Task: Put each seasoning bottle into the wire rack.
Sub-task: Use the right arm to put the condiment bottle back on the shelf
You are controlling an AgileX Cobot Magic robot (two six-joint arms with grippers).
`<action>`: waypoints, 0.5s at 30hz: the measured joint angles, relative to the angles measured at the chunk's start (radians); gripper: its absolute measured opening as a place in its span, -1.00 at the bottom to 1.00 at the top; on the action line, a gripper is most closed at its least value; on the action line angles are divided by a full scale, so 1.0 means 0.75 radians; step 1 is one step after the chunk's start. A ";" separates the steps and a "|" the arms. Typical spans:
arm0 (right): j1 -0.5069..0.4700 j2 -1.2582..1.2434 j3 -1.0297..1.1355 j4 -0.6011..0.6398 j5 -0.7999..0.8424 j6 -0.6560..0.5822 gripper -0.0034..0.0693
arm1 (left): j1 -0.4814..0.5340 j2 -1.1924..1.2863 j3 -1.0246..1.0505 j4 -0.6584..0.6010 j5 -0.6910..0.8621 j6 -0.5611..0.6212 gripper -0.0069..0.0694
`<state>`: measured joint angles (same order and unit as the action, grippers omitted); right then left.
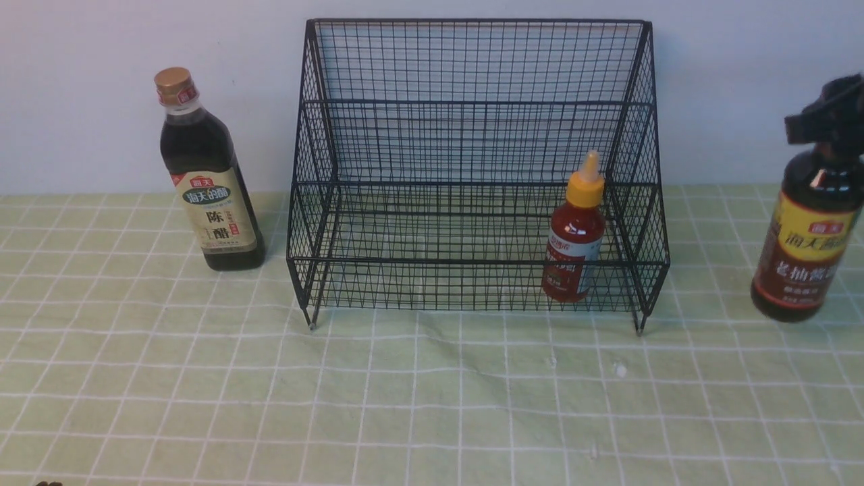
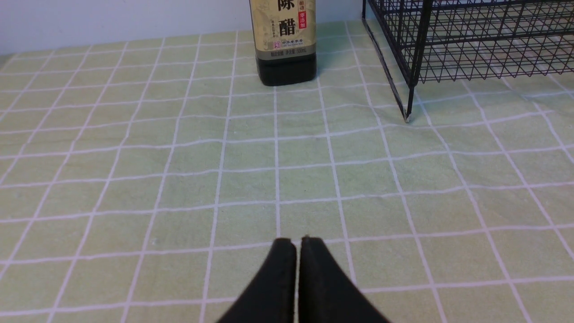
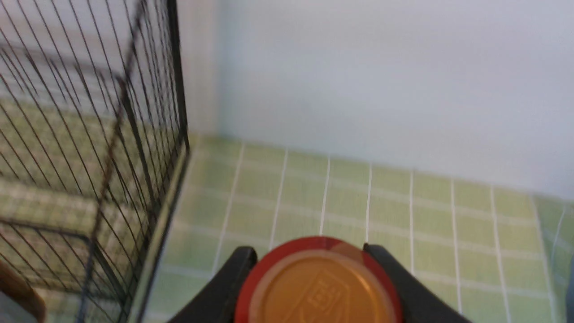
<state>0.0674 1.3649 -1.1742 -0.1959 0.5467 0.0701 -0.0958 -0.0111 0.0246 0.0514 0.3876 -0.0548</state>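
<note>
Basically, biggest thing is the green check tablecloth [image 1: 432, 405] covering the whole surface, w/ a pale wall [image 1: 101, 101] behind.

Next, the wire rack [image 1: 472, 61]: black mesh, two stepped tiers, tall back, standing centre on the cloth close to the wall. Upper tier has nothing on it.

Maroon-cap bottle [image 1: 806, 243]: tall, dark, yellow-red label, far right in front view, outside the rack and apart from its right side. It's tilted, base swung toward the rack, and blurred. Can't tell if the base touches the cloth. Right gripper [image 1: 827, 115] sits on its top; in right wrist view the fingers [image 3: 394, 278] press either side of the cap [image 3: 318, 287], so it's clamped on that bottle.

Gold-cap bottle [image 1: 209, 182]: tall, dark, beige label, upright on the cloth, left of the rack, near it but not touching.

Small red bottle [image 1: 574, 243]: yellow nozzle, upright inside the rack's lower tier, toward the right end.

Left gripper [image 2: 298, 242]: fingers pressed together, holding nothing, over bare cloth, well short of the gold-cap bottle.
</note>
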 joint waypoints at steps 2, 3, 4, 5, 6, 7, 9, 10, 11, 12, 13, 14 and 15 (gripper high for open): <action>0.000 -0.048 -0.042 0.011 0.008 0.000 -0.15 | 0.000 0.000 0.000 0.000 0.000 0.000 -0.83; 0.000 -0.051 -0.048 0.013 0.015 0.000 -0.15 | 0.000 0.000 0.000 0.000 0.000 0.000 -0.83; 0.000 -0.068 -0.092 0.026 0.038 0.000 -0.15 | 0.000 0.000 0.000 0.000 0.000 0.000 -0.83; 0.000 -0.074 -0.122 0.037 0.055 -0.005 -0.15 | 0.000 0.000 0.000 0.000 0.000 0.000 -0.83; 0.000 -0.077 -0.164 0.055 0.077 -0.016 -0.15 | 0.000 0.000 0.000 0.000 0.000 0.000 -0.83; 0.000 -0.079 -0.200 0.075 0.098 -0.038 -0.15 | 0.000 0.000 0.000 0.000 0.000 0.000 -0.83; 0.005 -0.079 -0.292 0.132 0.130 -0.094 -0.15 | 0.000 0.000 0.000 0.000 0.000 0.000 -0.83; 0.013 -0.079 -0.336 0.169 0.148 -0.126 -0.15 | 0.000 0.000 0.000 0.000 0.000 0.000 -0.83; 0.022 -0.076 -0.378 0.212 0.164 -0.166 -0.15 | 0.000 0.000 0.000 0.000 0.000 0.000 -0.83; 0.035 -0.069 -0.425 0.278 0.178 -0.217 -0.15 | 0.000 0.000 0.000 0.000 0.000 0.000 -0.83; 0.045 -0.063 -0.454 0.308 0.180 -0.250 -0.15 | 0.000 0.000 0.000 0.000 0.000 0.000 -0.83; 0.055 -0.055 -0.482 0.362 0.182 -0.283 -0.15 | 0.000 0.000 0.000 0.000 0.000 0.000 -0.83; 0.071 -0.039 -0.522 0.429 0.185 -0.330 -0.15 | 0.000 0.000 0.000 0.000 0.000 0.000 -0.83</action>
<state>0.1204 1.3353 -1.5660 0.1262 0.6854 -0.1770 -0.0958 -0.0111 0.0246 0.0514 0.3876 -0.0548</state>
